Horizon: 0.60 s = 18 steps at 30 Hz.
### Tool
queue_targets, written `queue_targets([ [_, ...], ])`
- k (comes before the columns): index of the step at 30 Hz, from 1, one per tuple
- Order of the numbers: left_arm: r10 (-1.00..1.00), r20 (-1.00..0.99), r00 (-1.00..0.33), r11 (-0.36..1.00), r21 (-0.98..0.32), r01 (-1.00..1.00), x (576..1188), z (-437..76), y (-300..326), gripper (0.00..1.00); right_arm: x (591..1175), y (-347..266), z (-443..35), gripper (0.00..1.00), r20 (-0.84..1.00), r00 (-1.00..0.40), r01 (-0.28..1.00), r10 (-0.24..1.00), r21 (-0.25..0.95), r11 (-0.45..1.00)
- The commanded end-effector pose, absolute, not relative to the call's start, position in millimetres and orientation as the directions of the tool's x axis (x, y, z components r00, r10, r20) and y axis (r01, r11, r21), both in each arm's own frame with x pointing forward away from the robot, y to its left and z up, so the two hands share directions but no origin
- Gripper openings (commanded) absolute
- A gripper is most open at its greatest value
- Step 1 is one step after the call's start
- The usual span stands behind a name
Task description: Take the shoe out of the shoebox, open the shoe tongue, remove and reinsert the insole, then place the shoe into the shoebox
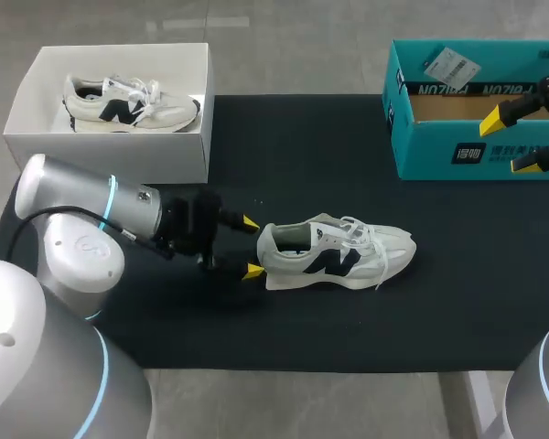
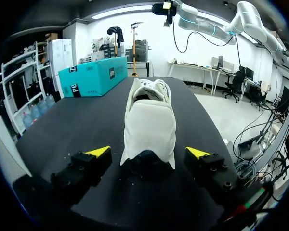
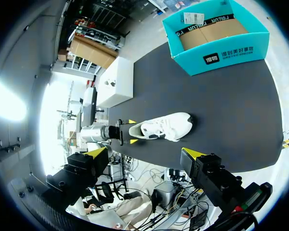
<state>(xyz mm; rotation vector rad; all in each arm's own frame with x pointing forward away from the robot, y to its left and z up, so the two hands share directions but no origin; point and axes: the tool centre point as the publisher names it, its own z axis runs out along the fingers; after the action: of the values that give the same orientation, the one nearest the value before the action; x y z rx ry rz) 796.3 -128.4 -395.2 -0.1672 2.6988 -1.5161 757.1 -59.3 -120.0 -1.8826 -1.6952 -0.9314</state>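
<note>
Room is widest on the black worktop (image 1: 302, 155) along its middle and right side, where bare surface runs between the white low-top sneaker with a dark side logo (image 1: 339, 256) and the open teal cardboard shoebox (image 1: 439, 151) in the far right corner. The sneaker stands on its sole outside both boxes, nearer the front edge, toe toward the right edge. The left gripper (image 1: 251, 246) lies low at its heel, fingers spread wide to either side and gripping nothing (the left wrist view shows a gap beside each yellow tip (image 2: 100, 151)). The right gripper (image 1: 512, 140) hangs high by the far right corner, overlapping the teal shoebox in the head view, likewise wide open and empty. A white cardboard box (image 1: 110, 151) in the far left corner holds a second white sneaker (image 1: 128, 105), seen in the head view; the right wrist view shows just part of it. Only the left wrist view shows the sneaker's heel face-on.
</note>
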Motion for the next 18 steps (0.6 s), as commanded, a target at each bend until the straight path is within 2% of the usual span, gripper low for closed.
queue_targets([
  [1, -0.134, 0.005, -0.991, 0.514, -0.854, -0.074, 794, -407, -143, 1.0, 758, -58, -120, 1.0, 0.725, 0.025, 0.982, 0.688, 0.112, -0.153],
  [18, -0.121, -0.003, -0.993, 0.538, -0.841, -0.063, 795, -425, -163, 1.0, 758, -58, -120, 1.0, 0.725, 0.025, 0.982, 0.688, 0.112, -0.153],
])
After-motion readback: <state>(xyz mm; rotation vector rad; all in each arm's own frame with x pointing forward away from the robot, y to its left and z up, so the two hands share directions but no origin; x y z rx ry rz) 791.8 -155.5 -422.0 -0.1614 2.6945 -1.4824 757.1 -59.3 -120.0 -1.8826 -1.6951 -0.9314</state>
